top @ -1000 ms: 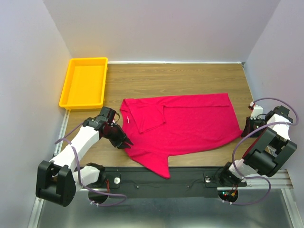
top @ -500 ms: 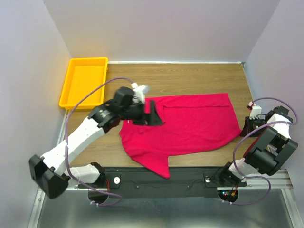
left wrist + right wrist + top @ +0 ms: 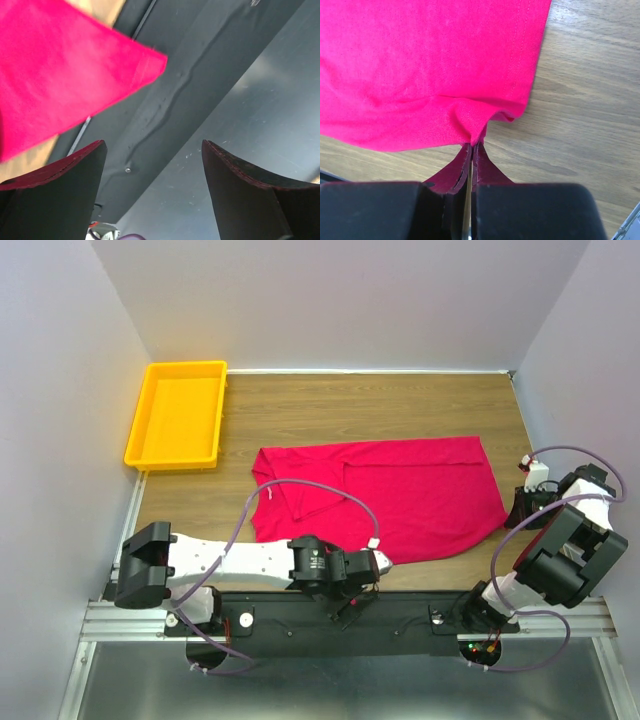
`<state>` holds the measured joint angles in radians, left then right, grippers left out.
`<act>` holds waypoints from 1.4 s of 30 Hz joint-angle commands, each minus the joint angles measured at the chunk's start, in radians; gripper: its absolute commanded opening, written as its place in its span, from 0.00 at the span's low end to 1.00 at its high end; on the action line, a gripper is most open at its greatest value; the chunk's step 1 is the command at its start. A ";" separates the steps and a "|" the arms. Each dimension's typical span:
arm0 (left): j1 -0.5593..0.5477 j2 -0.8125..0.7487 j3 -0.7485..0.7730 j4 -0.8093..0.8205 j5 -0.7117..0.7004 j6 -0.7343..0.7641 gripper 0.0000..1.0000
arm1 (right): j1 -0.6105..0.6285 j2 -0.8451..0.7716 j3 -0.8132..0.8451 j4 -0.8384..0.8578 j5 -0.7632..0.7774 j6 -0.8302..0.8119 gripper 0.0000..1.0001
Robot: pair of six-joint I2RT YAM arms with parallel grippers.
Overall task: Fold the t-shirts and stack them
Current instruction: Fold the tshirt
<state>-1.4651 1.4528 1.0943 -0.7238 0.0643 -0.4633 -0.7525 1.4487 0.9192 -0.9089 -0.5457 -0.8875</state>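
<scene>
The crimson t-shirt (image 3: 400, 495) lies spread on the wooden table, its left sleeve folded inward. My left gripper (image 3: 350, 602) hangs over the table's near edge, in front of the t-shirt's near-left corner. In the left wrist view that corner (image 3: 60, 80) overhangs the black rail. The left gripper (image 3: 153, 142) is open there, with only rail and metal between its fingers (image 3: 250, 190). My right gripper (image 3: 520, 510) sits at the t-shirt's right edge. In the right wrist view it (image 3: 471, 144) is shut on a pinch of the hem (image 3: 480, 120), and the cloth (image 3: 420, 65) puckers there.
A yellow plastic tray (image 3: 178, 415) stands at the table's far left corner. A black rail (image 3: 420, 615) with the arm bases runs along the near edge, and grey metal (image 3: 350, 680) lies below it. Walls close in on the left, back and right.
The left arm has swung from the t-shirt's left edge, across the cloth, down to the near edge, and its gripper has opened. The right arm has not moved.
</scene>
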 commanded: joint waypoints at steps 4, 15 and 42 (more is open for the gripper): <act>-0.052 -0.051 -0.109 0.029 -0.164 -0.187 0.84 | -0.007 -0.007 0.001 -0.010 -0.011 -0.027 0.01; -0.052 0.092 -0.113 0.072 -0.359 -0.212 0.68 | -0.007 -0.011 0.003 -0.012 -0.016 -0.022 0.01; 0.077 0.121 0.075 0.012 -0.443 -0.052 0.00 | -0.007 -0.011 0.003 -0.018 -0.026 -0.014 0.01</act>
<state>-1.4693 1.6505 1.1172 -0.6930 -0.3458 -0.5858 -0.7525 1.4487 0.9188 -0.9119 -0.5476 -0.8982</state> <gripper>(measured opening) 0.034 0.033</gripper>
